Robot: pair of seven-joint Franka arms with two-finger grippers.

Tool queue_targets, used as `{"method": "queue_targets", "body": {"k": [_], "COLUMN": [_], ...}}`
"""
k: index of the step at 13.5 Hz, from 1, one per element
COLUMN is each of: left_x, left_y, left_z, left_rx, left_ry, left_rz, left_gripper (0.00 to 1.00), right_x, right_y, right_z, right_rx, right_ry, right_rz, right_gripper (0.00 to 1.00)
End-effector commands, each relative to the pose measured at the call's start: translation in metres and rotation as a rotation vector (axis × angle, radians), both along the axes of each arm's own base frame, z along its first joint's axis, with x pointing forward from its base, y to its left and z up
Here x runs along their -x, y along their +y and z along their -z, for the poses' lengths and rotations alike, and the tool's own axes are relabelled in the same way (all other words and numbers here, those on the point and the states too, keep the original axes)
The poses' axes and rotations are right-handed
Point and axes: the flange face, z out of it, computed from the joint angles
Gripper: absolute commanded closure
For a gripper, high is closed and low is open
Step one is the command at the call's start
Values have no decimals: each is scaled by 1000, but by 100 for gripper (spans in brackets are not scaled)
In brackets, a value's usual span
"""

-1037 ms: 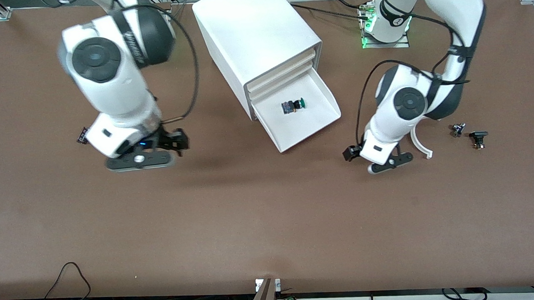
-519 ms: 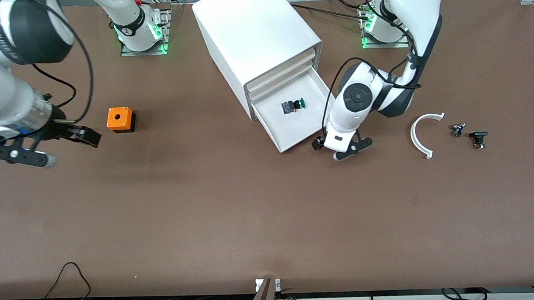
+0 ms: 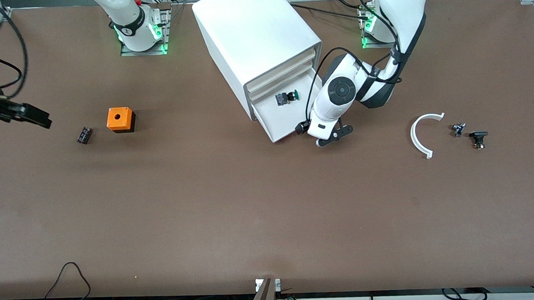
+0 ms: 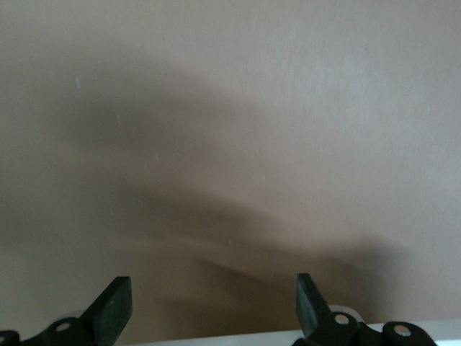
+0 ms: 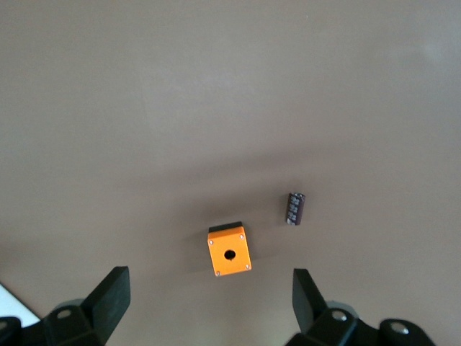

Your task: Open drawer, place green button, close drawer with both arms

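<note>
Against the drawer (image 3: 288, 121) front, left gripper (image 4: 212, 306), jaws wide, empty.

Left end effector (image 3: 328, 137) apparently against drawer (image 3: 292, 116) front

Drawer (image 3: 288, 121): lowest of white cabinet's stack, shallow white tray, partly pulled out, angled toward front camera and left arm's end of table. Button (image 3: 286, 97): green cap, black body with blue bit, lying on its side inside drawer, close under cabinet's edge. Left arm's wrist against drawer's outer front corner.
</note>
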Motion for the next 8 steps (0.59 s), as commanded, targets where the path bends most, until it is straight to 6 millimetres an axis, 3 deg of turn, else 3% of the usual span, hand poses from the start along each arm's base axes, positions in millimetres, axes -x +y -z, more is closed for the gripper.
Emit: {"method": "queue_targets", "body": {"k": [1,3,6,8], "left_x": [34,45,53,71], "left_y": [-28,-36,-35,-52], "left_z": [-11,-9,-5,-9], "left_rx": [32,32,21,26], "left_ry": [56,70,91,111], "left_rz": [49,73,82,124], "left_gripper": [0,0,0,0], "right_x": [52,62,56,48], "right_y": [1,1,-8,-3], "right_z": [-13,-16,-13,-15], "right_rx": [-27,-29,-40,-34], "right_ry": [-25,-27,-40,-41], "right_rz": [-28,-65,-88,-99], "right_gripper": [0,0,0,0]}}
